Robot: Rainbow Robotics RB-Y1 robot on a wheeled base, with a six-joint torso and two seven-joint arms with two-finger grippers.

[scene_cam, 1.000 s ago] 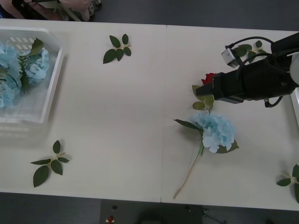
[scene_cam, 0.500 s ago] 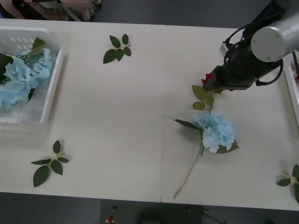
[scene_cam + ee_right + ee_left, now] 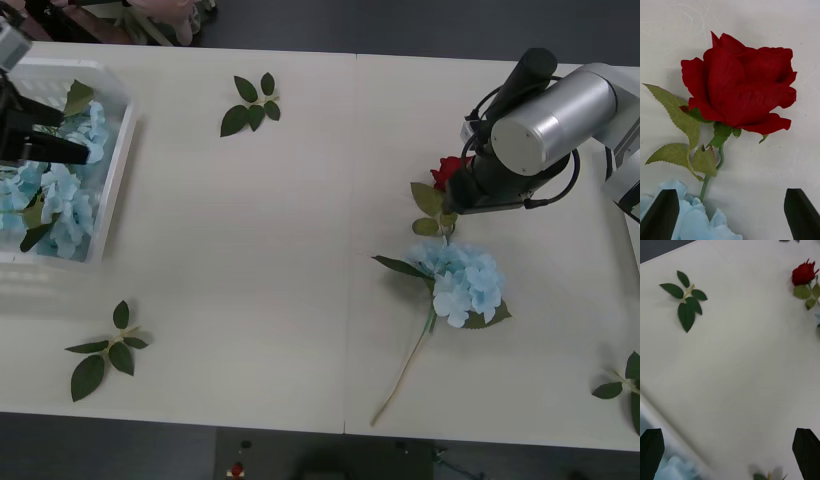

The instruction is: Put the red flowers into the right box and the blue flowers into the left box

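Observation:
One red flower (image 3: pixel 447 170), a deep-red rose, lies on the table right of centre. My right gripper (image 3: pixel 457 192) hovers just over it. In the right wrist view the rose (image 3: pixel 739 88) lies ahead of the open black fingers (image 3: pixel 660 213), untouched. A blue flower (image 3: pixel 462 280) lies just below the rose, its stem pointing toward the front edge. More blue flowers (image 3: pixel 55 200) lie in the left box (image 3: pixel 112 190). My left gripper (image 3: pixel 75 152) is open above that box, holding nothing. A narrow white edge of the right box (image 3: pixel 634 238) shows at the far right.
Loose green leaf sprigs lie at the back centre (image 3: pixel 250 103), front left (image 3: pixel 105 350) and front right (image 3: pixel 625 385). The left wrist view looks across bare table to a leaf sprig (image 3: pixel 687 302) and the rose (image 3: pixel 804 273).
My right arm swung round and its wrist turned over the rose. My left arm came into view above the left box, where the blue flowers shifted and settled lower.

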